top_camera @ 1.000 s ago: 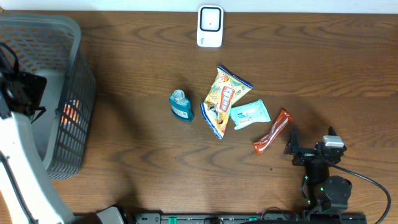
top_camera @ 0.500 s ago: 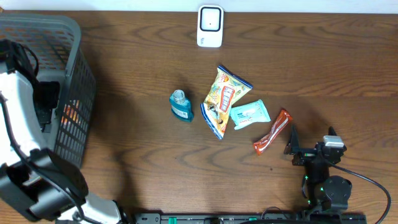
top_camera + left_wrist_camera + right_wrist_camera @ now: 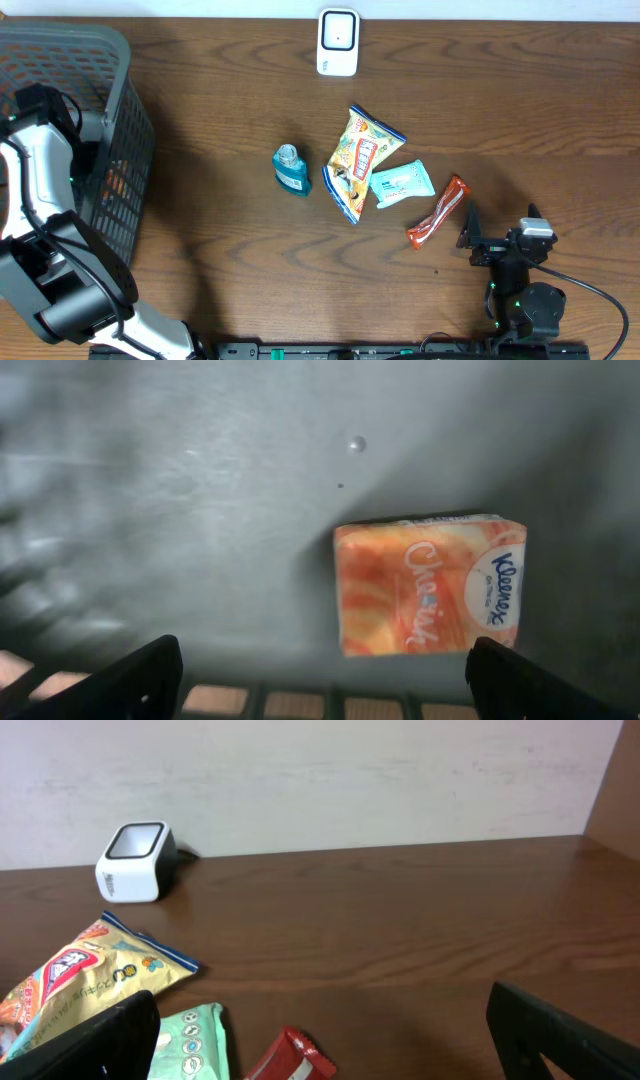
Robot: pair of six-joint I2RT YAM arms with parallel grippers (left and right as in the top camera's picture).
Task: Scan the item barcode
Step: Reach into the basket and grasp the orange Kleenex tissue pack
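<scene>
Left wrist cam reads "Kleenex" on the orange tissue pack in the basket; overhead only catches orange through its wall. Left gripper and right gripper both spread wide, empty.

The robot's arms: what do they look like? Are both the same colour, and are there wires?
Not the same. The left arm has smooth white shells between bulky black joints. The right arm is black, with a pale block on top, tiny green lights and a black cable looping away. Both wrist views show black, wedge-shaped fingers.
</scene>
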